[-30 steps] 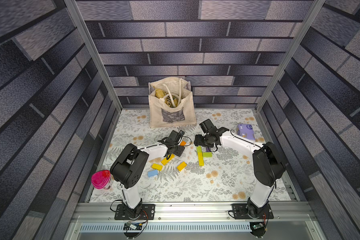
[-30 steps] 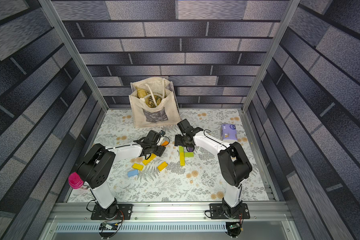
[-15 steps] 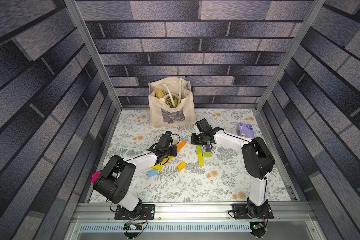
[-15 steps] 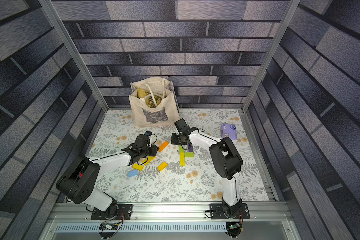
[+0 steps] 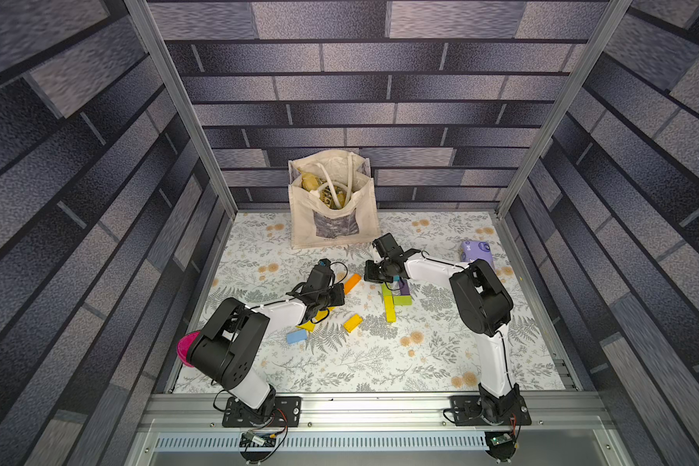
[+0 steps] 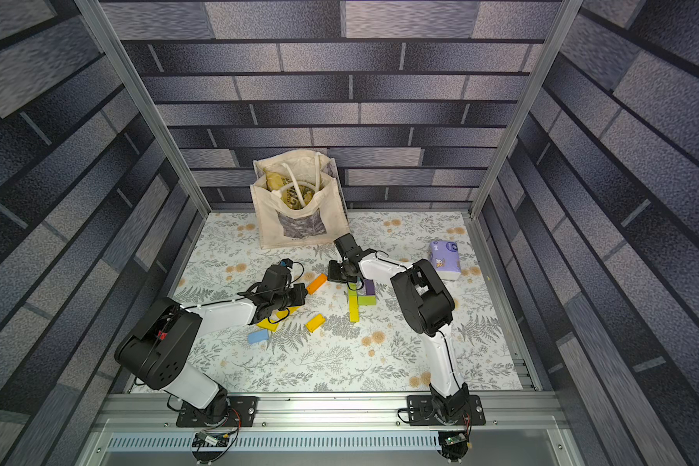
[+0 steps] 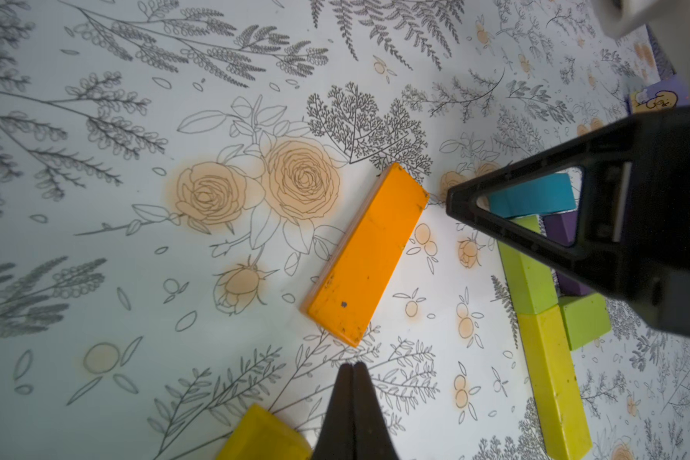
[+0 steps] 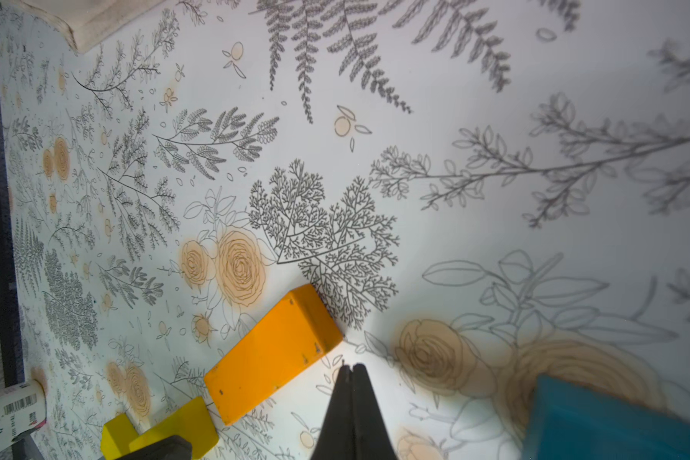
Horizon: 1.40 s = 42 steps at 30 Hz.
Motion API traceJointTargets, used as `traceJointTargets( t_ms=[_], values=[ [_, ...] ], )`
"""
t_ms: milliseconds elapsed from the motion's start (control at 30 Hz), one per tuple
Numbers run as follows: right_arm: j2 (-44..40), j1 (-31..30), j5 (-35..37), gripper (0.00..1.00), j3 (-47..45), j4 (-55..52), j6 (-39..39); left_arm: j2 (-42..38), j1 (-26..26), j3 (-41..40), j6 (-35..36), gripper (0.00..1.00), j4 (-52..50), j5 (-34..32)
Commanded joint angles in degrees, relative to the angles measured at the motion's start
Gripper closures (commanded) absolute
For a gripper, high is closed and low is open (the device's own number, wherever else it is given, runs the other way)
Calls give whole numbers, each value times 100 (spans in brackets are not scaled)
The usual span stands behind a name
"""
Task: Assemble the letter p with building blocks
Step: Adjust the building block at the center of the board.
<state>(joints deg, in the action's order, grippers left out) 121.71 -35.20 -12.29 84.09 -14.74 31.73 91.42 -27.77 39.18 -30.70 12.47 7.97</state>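
Holds left gripper (image 7: 352, 370) and right gripper (image 8: 351, 369) shut, empty; faces likely light, stiff orange block (image 5: 352, 283) at left's two o'clock; best pinched across width.

My left claw (image 7: 352, 372) is pinched together on nothing, its tip just short of the long orange block (image 7: 365, 255), which lies flat and slanted on the floral bench (image 7: 96, 199). A yellow block (image 7: 263, 436) pokes in beside the fingers. Off to the side the right claw (image 7: 461, 207) hangs in front of a cluster — teal block (image 7: 534, 195), purple block (image 7: 560, 229), lime green block (image 7: 528, 275), short green block (image 7: 584, 320) — with a long yellow-green block (image 7: 554, 382) butted end to end against the lime one.
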Motion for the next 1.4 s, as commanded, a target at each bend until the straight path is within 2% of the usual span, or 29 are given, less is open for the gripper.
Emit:
traceJointTargets(
  t_ms=[0,533,767,933,1367],
  values=[
    [140,39,-9,100,168,102,61,104,-5,232,-129,100,-234,-47],
    [449,34,61,100,450,275,91,482,52,625,-164,100,-804,-221],
    [670,31,-165,100,574,338,104,622,70,768,-192,100,-986,-301],
    [541,31,-157,100,189,576,132,759,115,833,-71,100,-995,-464],
    [110,-12,-439,100,-834,1060,535,921,316,850,33,100,-963,-403]
  ],
)
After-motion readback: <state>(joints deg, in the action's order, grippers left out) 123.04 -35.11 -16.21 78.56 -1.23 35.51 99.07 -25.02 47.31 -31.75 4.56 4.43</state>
